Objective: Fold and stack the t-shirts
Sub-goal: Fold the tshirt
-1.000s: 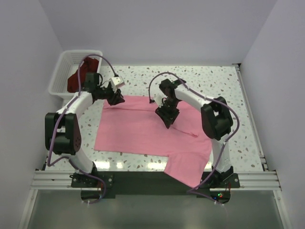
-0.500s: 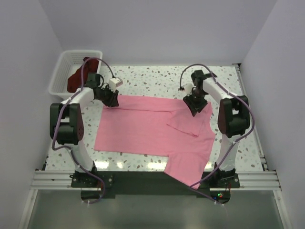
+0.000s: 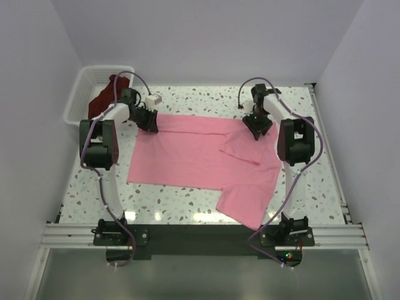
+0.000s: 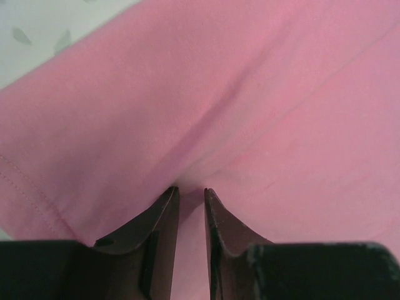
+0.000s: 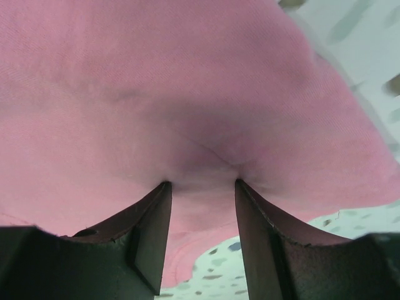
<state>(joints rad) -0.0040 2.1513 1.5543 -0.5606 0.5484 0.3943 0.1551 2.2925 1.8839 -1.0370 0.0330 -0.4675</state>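
Tension matters: left hand [image 3: 149, 120] and right hand [image 3: 259, 129] each press on the far edge of the pink t-shirt [image 3: 187, 159]; pull evenly, low over the table [image 3: 200, 99].

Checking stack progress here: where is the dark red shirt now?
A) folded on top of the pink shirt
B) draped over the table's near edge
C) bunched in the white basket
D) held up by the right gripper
C: the dark red shirt lies bunched in the white basket at the far left, while the left gripper and right gripper both press on the pink shirt.
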